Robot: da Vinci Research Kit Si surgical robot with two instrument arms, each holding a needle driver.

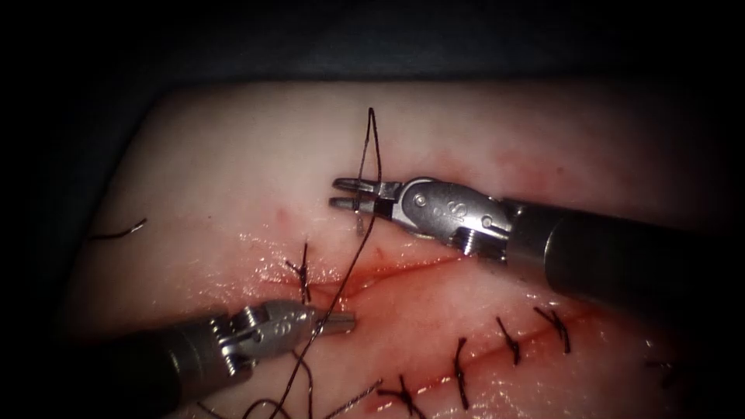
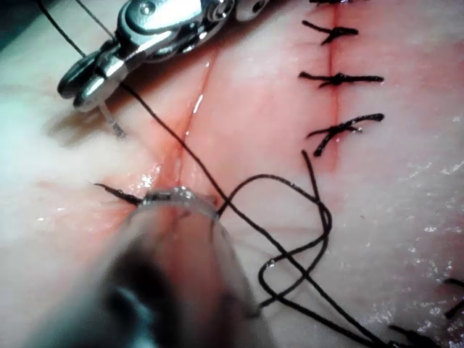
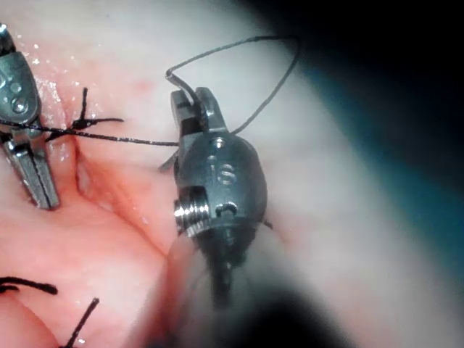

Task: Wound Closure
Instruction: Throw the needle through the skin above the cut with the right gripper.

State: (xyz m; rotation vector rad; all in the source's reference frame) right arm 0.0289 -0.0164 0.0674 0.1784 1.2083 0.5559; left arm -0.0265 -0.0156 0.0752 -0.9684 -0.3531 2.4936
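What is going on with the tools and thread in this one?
Bench suturing on the tissue. The right claw is open around the thread just above the cut, with a loop standing up past it. The left claw rests shut by the cut's left end, beside a tied stitch; whether it grips the thread crossing it is unclear. I cannot make out the needle. A second cut below carries finished stitches.

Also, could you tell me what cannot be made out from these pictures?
- Needle: not made out; whether it sits in the tissue is unsettled.
- Thread: between the right tool's open jaws; its far run is cut off by the endoscope view's bottom edge.
- Left tool: its blurred shaft covers its tip in the left wrist view; the thread crosses it, hold unclear.
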